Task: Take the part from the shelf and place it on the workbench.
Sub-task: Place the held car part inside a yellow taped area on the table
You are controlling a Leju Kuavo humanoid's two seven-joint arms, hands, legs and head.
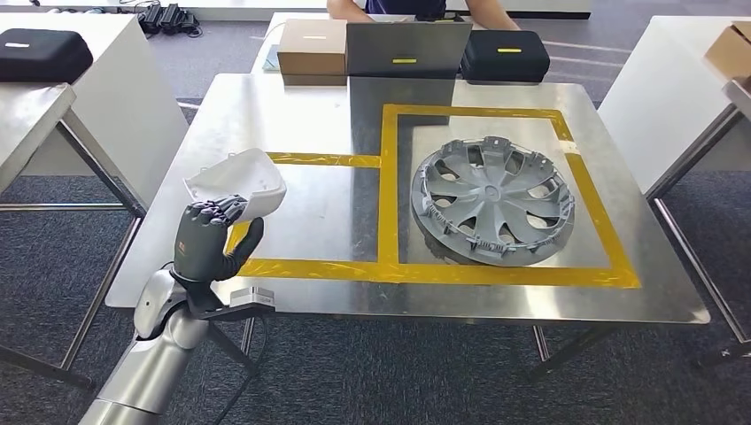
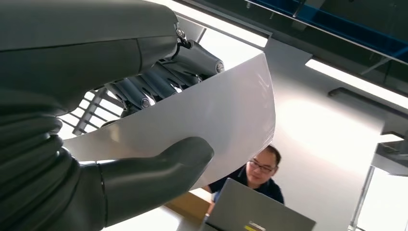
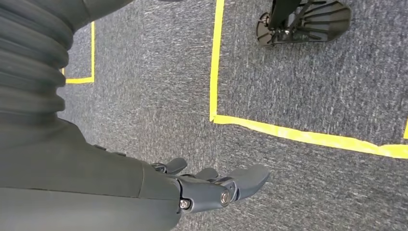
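Part (image 1: 237, 181) gripped in left hand (image 1: 208, 237), over workbench (image 1: 310, 217).

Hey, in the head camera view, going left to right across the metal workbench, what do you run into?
Left hand holding the white part over the workbench → vertical yellow tape line → grey wheel cover → yellow tape on the square's right side.

A rectangular workbench with a brushed steel top (image 1: 292, 106) carries strips of yellow tape (image 1: 388, 195) marking out a rectangle on its right half. Inside that rectangle lies a grey plastic wheel cover (image 1: 493, 200), flat on the steel. At the far edge stand a brown cardboard box (image 1: 312, 47), a grey laptop (image 1: 407, 49) and a black zipped case (image 1: 505, 55).
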